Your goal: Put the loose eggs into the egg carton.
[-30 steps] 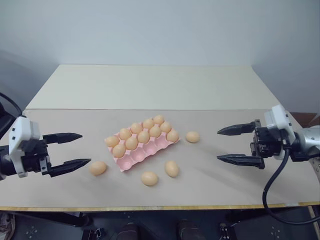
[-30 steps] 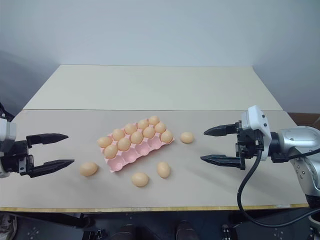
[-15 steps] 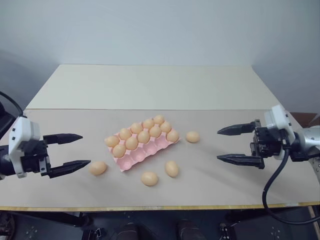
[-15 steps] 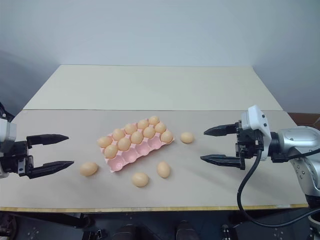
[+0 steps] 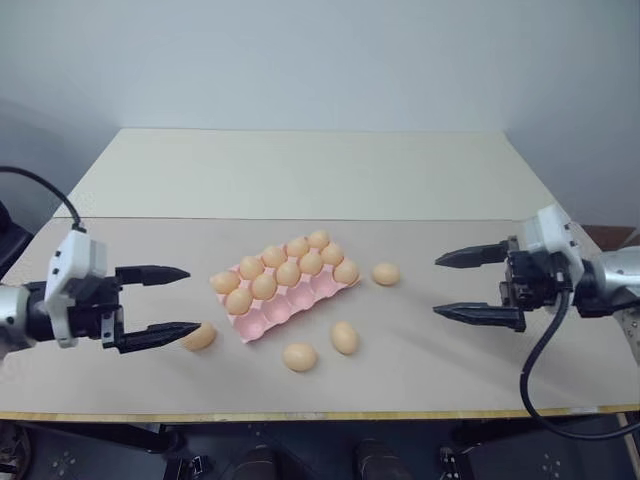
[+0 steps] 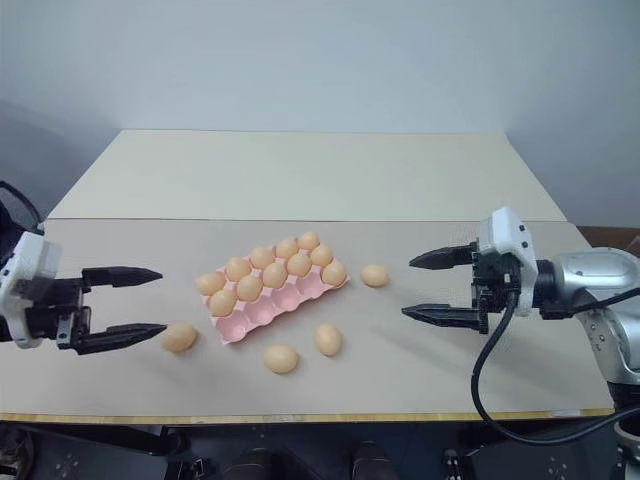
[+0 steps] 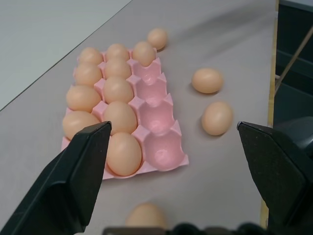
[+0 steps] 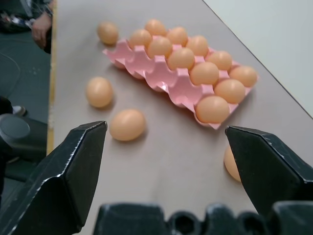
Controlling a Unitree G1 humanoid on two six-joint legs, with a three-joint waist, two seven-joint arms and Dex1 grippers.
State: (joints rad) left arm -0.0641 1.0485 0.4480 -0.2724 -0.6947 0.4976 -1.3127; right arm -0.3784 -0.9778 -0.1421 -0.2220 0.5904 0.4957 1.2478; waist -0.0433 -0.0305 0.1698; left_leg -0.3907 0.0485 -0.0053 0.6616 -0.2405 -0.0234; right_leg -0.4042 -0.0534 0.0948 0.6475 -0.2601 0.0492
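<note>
A plain pale wall stands behind a long beige desk (image 5: 300, 180); the far half is lighter, the near half greyer. Near the middle of the near half, set at an angle to the desk's front edge, lies the flat pink moulded egg carton (image 5: 290, 292). Ten smooth orange-tan eggs fill its two far rows; the row nearest the front edge holds one at its right end, its other cups bare. Four loose eggs lie on the desk: one (image 5: 200, 336) just off the carton's left end, two (image 5: 299, 356) (image 5: 344, 337) betw. carton and front edge, one (image 5: 385, 273) just off the carton's right end.

The left gripper (image 5: 168, 303), black two-fingered, is held wide and empty, its lower finger tip just beside or over the left-end egg; contact cannot be told. The right gripper (image 5: 478, 283) is likewise spread wide, empty, well apart from the right-end egg.

Step in hand, judged: approach for a first pick, prob. the left-end egg w/ the left gripper. The egg should be centred betw. the fingers before closing, else it may be nudged & rolled toward the front edge. Closing should be gentle, across the egg's narrow width. The nearest bare cup is best used, w/ placed eggs not knocked.
</note>
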